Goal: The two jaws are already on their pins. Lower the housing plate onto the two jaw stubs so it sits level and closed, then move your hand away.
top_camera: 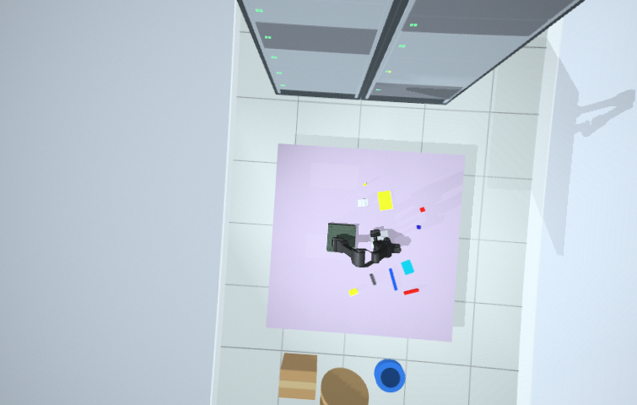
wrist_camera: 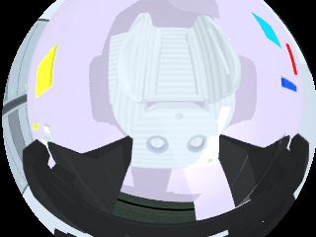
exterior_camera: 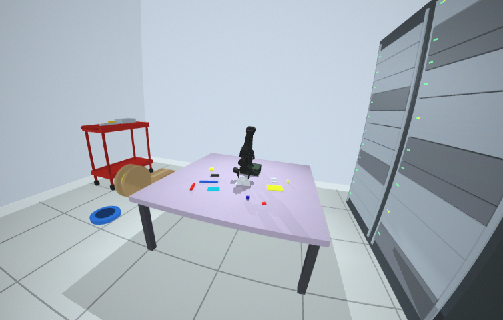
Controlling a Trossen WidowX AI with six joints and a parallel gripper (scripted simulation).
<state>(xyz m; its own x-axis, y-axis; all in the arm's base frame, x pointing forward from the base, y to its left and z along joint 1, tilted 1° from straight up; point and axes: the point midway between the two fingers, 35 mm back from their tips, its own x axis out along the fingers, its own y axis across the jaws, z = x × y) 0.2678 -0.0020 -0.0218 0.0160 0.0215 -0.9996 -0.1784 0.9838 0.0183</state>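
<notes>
The whitish housing plate (wrist_camera: pixel 177 160) lies between my fingertips in the wrist view, with two round openings side by side. My gripper (wrist_camera: pixel 175 138) (exterior_camera: pixel 242 175) is shut on it, one black finger at each side edge. Two curved whitish jaws, the left one (wrist_camera: pixel 132 64) and the right one (wrist_camera: pixel 223 61), stand apart beyond the plate over a ribbed whitish base (wrist_camera: pixel 173 46). The plate's far edge overlaps the near ends of the jaws. The stubs cannot be told apart from the plate, and any gap beneath it is hidden. The white assembly (exterior_camera: pixel 242 182) is small in the exterior view.
A yellow sheet (top_camera: pixel 385 200) (exterior_camera: pixel 275 187) (wrist_camera: pixel 45 71) and a small white block (top_camera: pixel 362 202) (exterior_camera: pixel 274 180) lie to one side. A cyan sheet (top_camera: pixel 407 267) (exterior_camera: pixel 213 189) (wrist_camera: pixel 268 31), a blue bar (top_camera: pixel 392 278) and a red bar (top_camera: pixel 411 291) lie on the other.
</notes>
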